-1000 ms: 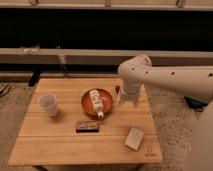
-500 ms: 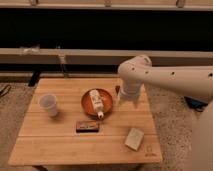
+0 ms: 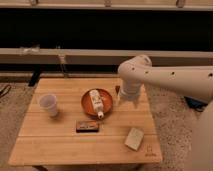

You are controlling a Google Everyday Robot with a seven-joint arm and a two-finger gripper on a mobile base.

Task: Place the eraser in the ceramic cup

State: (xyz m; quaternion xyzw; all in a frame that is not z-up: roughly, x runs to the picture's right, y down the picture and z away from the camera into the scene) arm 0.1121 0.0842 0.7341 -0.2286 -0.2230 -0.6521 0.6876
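The gripper (image 3: 121,101) is hanging well above the desk, beside the right rim of the round orange dish (image 3: 85,103); how its jaws are set cannot be told, for the white arm is covering them; the eraser (image 3: 87,126), a flat dark block with a reddish face, is lying on the slatted wooden desk (image 3: 55,147) just in front of the dish; the plain whitish cup (image 3: 48,105) is standing upright, well apart to the left; a white bottle (image 3: 96,103) is lying in the dish; a pale square block (image 3: 134,138) is sitting near the front right corner.
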